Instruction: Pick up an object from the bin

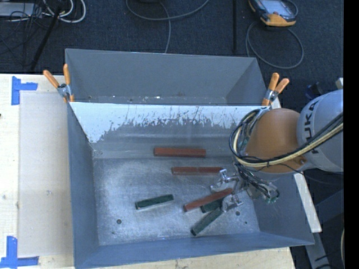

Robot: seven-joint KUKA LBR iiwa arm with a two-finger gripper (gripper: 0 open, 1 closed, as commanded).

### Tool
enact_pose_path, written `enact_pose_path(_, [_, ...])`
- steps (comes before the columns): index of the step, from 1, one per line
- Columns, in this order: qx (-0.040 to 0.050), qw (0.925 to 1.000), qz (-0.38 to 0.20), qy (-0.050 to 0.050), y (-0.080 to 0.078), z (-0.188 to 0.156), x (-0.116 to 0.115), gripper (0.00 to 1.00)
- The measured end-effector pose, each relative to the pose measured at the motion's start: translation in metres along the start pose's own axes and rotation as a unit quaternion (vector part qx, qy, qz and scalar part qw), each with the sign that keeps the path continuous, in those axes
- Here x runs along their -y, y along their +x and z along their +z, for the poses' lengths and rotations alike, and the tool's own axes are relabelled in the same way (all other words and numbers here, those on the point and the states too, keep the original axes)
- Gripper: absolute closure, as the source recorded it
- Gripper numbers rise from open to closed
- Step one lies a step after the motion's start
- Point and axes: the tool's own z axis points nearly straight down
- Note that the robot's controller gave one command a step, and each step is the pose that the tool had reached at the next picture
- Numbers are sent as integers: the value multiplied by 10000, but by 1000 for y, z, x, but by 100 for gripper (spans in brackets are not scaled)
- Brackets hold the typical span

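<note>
So the grey metal bin [168,77] has a handful of flat bars loose on its floor. The one that matters is the slanted reddish-brown bar [203,201], and I'll place everything off that.

The arm [328,133] comes in from beyond that bar's upper end, with the orange wrist cover [275,136] and its loop of cables [241,144] sitting up and outboard of it. From there the wrist angles down toward the bin floor.

The hand [228,191] is right at the bar's upper end, low in the bin. It looks released to me, with the fingers [224,178] spread apart. As far as I can tell the bar's tip pokes into the gap between them, but nothing is clamped yet.

The key bit is the bar's long axis. It runs diagonally away from the hand, down toward the bin's middle, so the hand is lined up on an end, not the midpoint. If it clenches here, my guess is it catches just the tip and the bar might swing or slip.

- Another reddish-brown bar [196,171] lies flat just above the slanted one.
- A third reddish-brown bar [179,152] lies further up again.
- A dark green bar [206,222] lies just below, slanted roughly the same way.
- A second green bar [154,202] sits well off past the slanted bar's lower end.
- A short green piece [212,208] is tucked against the slanted bar's underside, close enough to get nudged.
</note>
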Motion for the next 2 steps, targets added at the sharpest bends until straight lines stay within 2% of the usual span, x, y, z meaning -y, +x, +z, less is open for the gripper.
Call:
enact_pose_path(1, [0, 10000, -2, 1, 0, 0, 0, 100])
enact_pose_path(2, [-72, 9989, -453, -38, 3, -186, -19, 100])
